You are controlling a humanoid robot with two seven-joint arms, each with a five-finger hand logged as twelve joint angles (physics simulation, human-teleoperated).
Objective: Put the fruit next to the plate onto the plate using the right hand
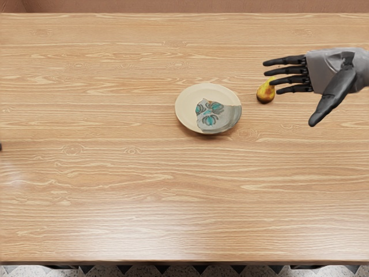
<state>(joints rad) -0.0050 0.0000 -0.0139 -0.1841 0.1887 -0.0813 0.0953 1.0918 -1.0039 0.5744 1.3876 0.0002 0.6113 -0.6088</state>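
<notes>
right hand [312, 76]: comes in from the right edge at the upper right of the table; dark fingers, grey palm and wrist shell; open, holding nothing
fingers [285, 60]: four of them stretched out flat and a bit fanned, pointing to picture left, stacked one under the other in this view
thumb [330, 98]: sticks out apart from the rest, angled down and to the left; nothing between it and the fingers
fruit [266, 92]: small, yellow with a red-brown patch, pear-like shape; lies on the bare wood just right of the plate, not on it; a thin gap of table shows between it and the plate rim
hand vs fruit: lowest fingertip ends just beside the fruit's right side; cannot tell if it touches; no finger wraps around the fruit
plate [185, 99]: round, cream rim, grey-blue middle with a teal and brown pattern; the patterned part runs out to the lower right edge; sits a little right of the table's centre, flat on the wood
table [115, 190]: light wood grain, fills nearly the whole view; front edge runs along the bottom
floor [34, 270]: pale speckled strip below the table's front edge
left arm: not seen
task state: fruit beside the plate, not yet grasped
</notes>
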